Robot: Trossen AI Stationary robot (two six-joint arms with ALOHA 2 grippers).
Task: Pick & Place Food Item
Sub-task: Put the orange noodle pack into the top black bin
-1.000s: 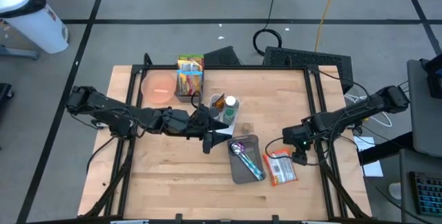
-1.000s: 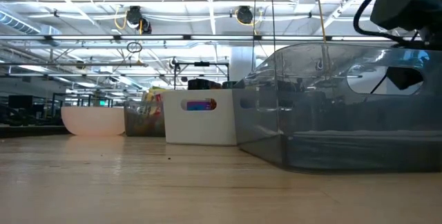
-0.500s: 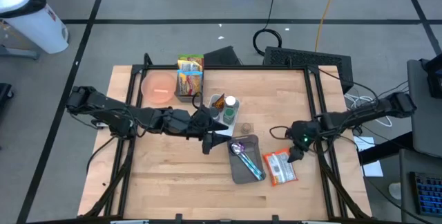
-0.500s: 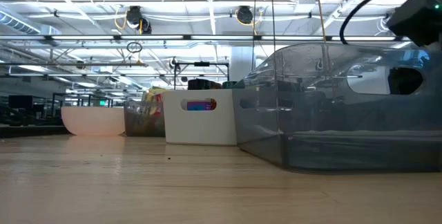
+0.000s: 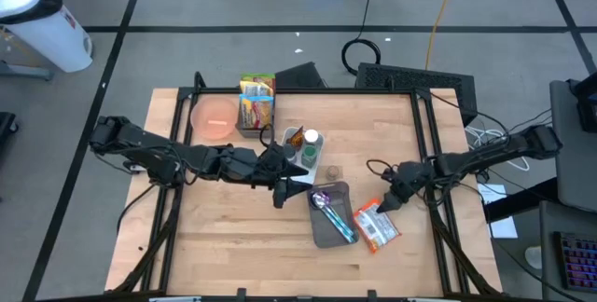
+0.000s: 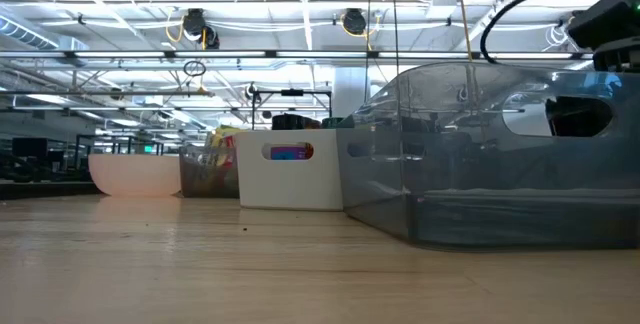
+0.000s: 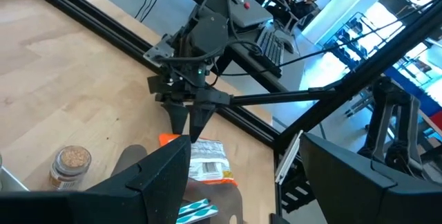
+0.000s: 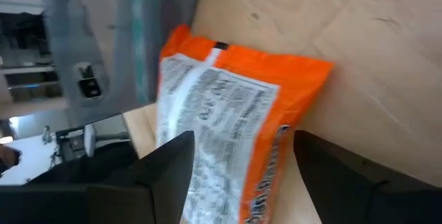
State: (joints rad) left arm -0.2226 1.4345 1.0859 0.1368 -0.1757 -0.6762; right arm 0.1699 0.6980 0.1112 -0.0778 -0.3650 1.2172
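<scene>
— Where does the food sit?

— The orange snack packet (image 5: 377, 226) lies flat on the table (image 5: 224, 246), at about four o'clock from the table's middle, just beside the grey tray (image 5: 328, 216) that holds the spoons (image 5: 334, 218). It is outside the tray, touching or nearly touching its edge; I cannot tell which.

— And you?

— My right gripper (image 5: 385, 205) hangs just over the packet's far corner, fingers spread and pointing down at it, nothing between them. My wrist view shows the packet filling the gap ahead of my fingers (image 8: 173, 175). My left gripper (image 5: 291, 188) waits near the table's middle, at about ten o'clock from the tray, also spread and empty.

— How will it handle?

— Light, I judge. A soft crinkly pouch with loose contents, so it should sag when lifted. The film looks glossy and may slip. Hard squeezing could crush what is inside.

— Where do you take hold?

— Across the narrow width near the sealed orange end, where the film is flatter and stiffer. A pinch at the puffed middle may skid off.
</scene>
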